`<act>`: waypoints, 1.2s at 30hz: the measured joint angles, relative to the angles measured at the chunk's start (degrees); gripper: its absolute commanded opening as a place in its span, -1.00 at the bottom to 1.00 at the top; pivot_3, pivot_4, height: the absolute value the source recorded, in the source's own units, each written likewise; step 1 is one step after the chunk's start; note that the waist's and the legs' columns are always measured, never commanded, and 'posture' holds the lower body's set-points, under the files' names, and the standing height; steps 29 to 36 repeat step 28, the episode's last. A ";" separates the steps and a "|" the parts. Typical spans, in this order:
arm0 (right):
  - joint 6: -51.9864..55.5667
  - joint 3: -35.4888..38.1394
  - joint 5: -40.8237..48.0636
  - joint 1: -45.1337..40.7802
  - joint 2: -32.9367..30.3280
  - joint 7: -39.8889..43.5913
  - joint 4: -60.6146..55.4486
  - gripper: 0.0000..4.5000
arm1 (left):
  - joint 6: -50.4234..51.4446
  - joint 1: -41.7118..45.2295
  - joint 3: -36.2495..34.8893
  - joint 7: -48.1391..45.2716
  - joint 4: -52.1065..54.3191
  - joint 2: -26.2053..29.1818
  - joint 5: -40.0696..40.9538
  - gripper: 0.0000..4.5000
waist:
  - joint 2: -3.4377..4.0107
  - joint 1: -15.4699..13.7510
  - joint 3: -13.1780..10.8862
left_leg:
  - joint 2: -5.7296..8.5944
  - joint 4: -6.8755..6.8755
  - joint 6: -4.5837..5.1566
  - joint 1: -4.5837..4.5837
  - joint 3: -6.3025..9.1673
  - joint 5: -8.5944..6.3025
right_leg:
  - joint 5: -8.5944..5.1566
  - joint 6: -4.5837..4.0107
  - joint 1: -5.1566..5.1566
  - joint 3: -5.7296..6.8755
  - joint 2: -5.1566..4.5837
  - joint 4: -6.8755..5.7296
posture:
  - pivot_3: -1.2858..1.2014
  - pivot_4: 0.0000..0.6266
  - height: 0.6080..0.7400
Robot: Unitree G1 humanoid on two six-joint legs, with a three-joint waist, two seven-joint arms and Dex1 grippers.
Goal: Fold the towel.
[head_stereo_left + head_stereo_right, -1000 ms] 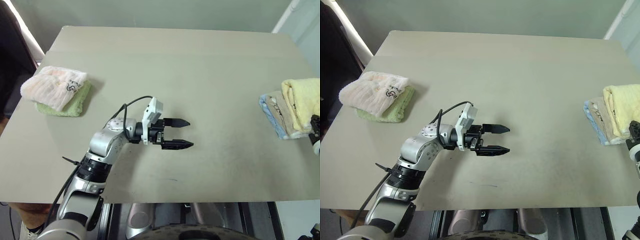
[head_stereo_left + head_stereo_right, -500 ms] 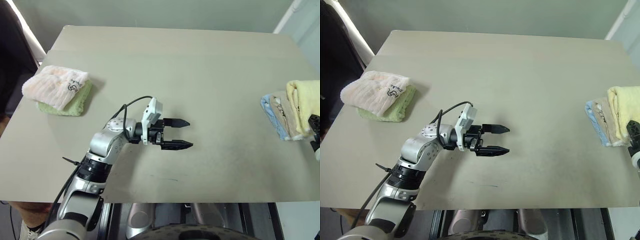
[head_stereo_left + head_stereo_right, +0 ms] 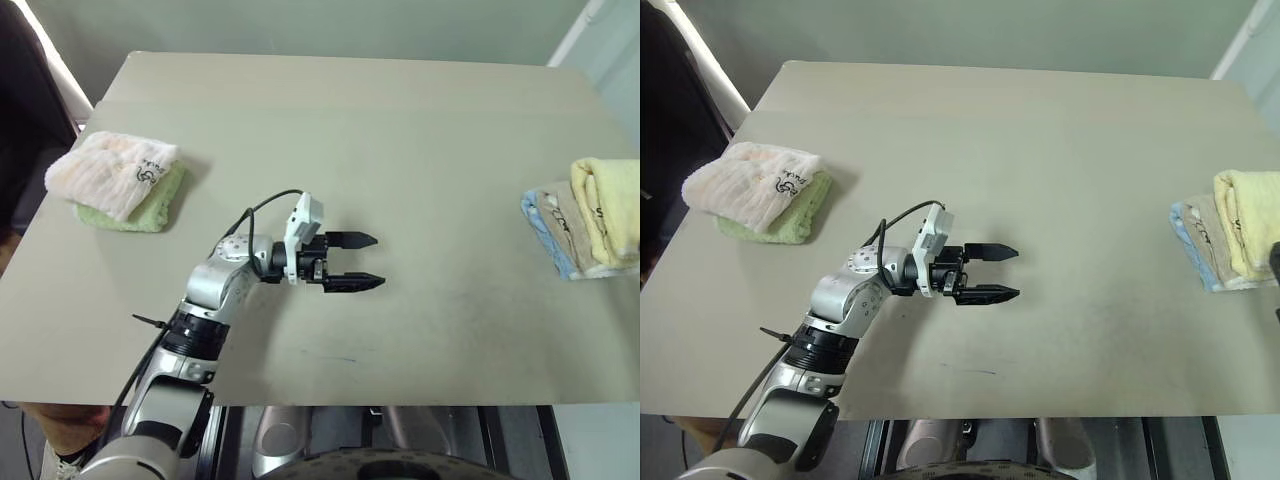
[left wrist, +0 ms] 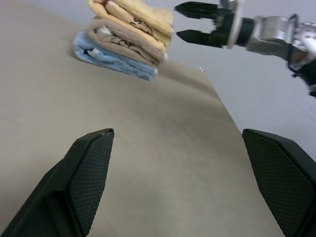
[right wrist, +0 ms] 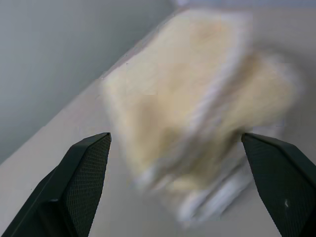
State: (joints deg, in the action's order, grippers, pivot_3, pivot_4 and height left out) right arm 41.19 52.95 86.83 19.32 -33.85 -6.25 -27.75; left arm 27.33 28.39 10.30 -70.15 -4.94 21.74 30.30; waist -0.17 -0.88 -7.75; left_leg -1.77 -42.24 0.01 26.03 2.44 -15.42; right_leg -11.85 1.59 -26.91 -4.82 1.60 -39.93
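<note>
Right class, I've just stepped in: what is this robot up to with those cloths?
The pale yellow towel lies folded on a beige and light blue pile at the table's right edge. The right end effector is open beside it, holding nothing. The left end effector is open and empty over mid-table. A pink-white and green pile sits at the left.
</note>
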 measured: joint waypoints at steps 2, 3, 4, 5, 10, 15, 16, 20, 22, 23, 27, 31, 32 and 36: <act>0.37 -0.12 -0.01 2.53 -2.31 4.47 -5.12 0.99 | -0.09 0.25 -0.73 -0.09 -0.67 0.00 0.03 1.00 | 0.00 0.14 0.00 | 0.01 -0.01 0.00 0.00 -0.01 0.00 | -0.01 -0.01 0.01 0.00 0.00 0.01 | 0.03 -0.52 0.36; 0.46 -0.73 -0.95 3.14 -4.38 7.37 -8.45 0.99 | -0.42 0.44 -1.09 0.04 -1.08 -0.13 0.02 1.00 | 0.01 0.32 0.00 | 0.01 -0.04 0.00 0.01 -0.04 -0.01 | -0.01 -0.01 0.01 0.00 0.00 0.01 | 0.03 -0.52 0.36; 0.43 -1.78 -1.87 3.23 -6.18 9.64 -11.46 0.99 | -1.01 0.73 -1.45 0.23 -1.53 -0.47 0.00 1.00 | 0.00 0.46 0.00 | 0.01 -0.06 0.00 0.00 -0.05 0.00 | 0.00 -0.01 0.03 0.00 0.00 0.01 | 0.03 -0.52 0.36; 0.42 -3.07 -2.80 3.10 -7.55 11.41 -13.83 0.99 | -1.70 1.09 -1.83 0.56 -1.90 -1.10 -0.04 1.00 | -0.04 0.48 -0.01 | 0.02 -0.08 0.00 -0.01 -0.01 0.00 | 0.00 -0.01 0.07 0.04 0.00 0.01 | 0.03 -0.52 0.36; -2.11 -17.28 -15.59 -5.24 -13.70 20.69 -19.91 0.99 | -6.85 1.54 -6.03 4.22 -2.15 -5.19 0.57 1.00 | -0.06 0.51 -0.02 | 0.06 -0.33 0.11 0.04 0.02 -0.01 | 0.04 0.08 0.14 0.05 0.01 0.02 | 0.03 -0.52 0.36; -5.76 -28.12 -27.33 -12.32 -13.68 25.40 -18.03 0.99 | -7.49 -1.93 -8.51 4.48 0.66 -1.84 1.03 1.00 | -0.04 0.53 -0.02 | 0.03 -0.32 0.14 0.06 -0.01 -0.07 | 0.01 0.16 0.06 0.04 0.01 0.01 | 0.03 -0.52 0.36; -7.08 -30.86 -30.59 -13.63 -13.70 27.27 -17.14 0.99 | -7.13 -3.04 -9.40 4.86 2.32 -0.88 1.65 1.00 | -0.05 0.60 -0.02 | 0.03 -0.32 0.14 0.07 -0.03 -0.08 | 0.06 0.24 0.05 0.04 0.02 0.02 | 0.03 -0.52 0.36; -9.75 -37.90 -37.76 -16.14 -13.63 33.10 -13.61 0.99 | -5.35 -5.78 -12.25 5.95 7.85 4.10 2.85 1.00 | -0.03 0.53 -0.01 | 0.02 -0.32 0.14 0.04 -0.04 -0.08 | 0.07 0.23 0.06 0.04 0.02 0.01 | 0.03 -0.52 0.36; -10.30 -40.02 -39.23 -17.60 -13.65 37.12 -11.45 0.99 | -4.30 -7.87 -13.62 6.23 10.13 6.67 3.34 1.00 | -0.03 0.46 -0.01 | 0.02 -0.34 0.14 0.04 -0.05 -0.07 | 0.01 0.10 0.07 0.03 0.02 0.01 | 0.03 -0.52 0.36; -10.74 -40.57 -39.66 -17.69 -13.80 39.22 -10.76 0.99 | -4.14 -8.81 -13.92 6.62 10.95 7.08 3.37 1.00 | -0.03 0.35 -0.01 | 0.03 -0.36 0.15 0.04 -0.05 -0.06 | 0.01 0.10 0.10 0.03 0.02 0.01 | 0.03 -0.52 0.36; -11.58 -42.68 -41.72 -19.30 -13.90 44.64 -7.97 0.99 | -4.31 -13.32 -13.66 8.12 13.82 7.57 2.84 1.00 | -0.04 0.35 0.00 | 0.02 -0.43 0.14 0.04 -0.05 -0.06 | 0.06 -0.01 0.08 0.03 0.01 0.00 | 0.03 -0.52 0.36; -11.59 -43.15 -42.16 -20.18 -13.50 45.08 -7.52 0.99 | -4.18 -14.31 -13.63 8.73 14.73 7.55 2.93 1.00 | -0.04 0.43 0.00 | 0.02 -0.43 0.13 0.03 -0.04 -0.05 | 0.10 -0.06 0.07 0.03 0.01 -0.01 | 0.03 -0.52 0.36; -11.59 -43.15 -42.16 -20.18 -13.50 45.08 -7.52 0.99 | -4.18 -14.31 -13.63 8.73 14.73 7.55 2.93 1.00 | -0.04 0.43 0.00 | 0.02 -0.43 0.13 0.03 -0.04 -0.05 | 0.10 -0.06 0.07 0.03 0.01 -0.01 | 0.03 -0.52 0.36; -11.59 -43.15 -42.16 -20.18 -13.50 45.08 -7.52 0.99 | -4.18 -14.31 -13.63 8.73 14.73 7.55 2.93 1.00 | -0.04 0.43 0.00 | 0.02 -0.43 0.13 0.03 -0.04 -0.05 | 0.10 -0.06 0.07 0.03 0.01 -0.01 | 0.03 -0.52 0.36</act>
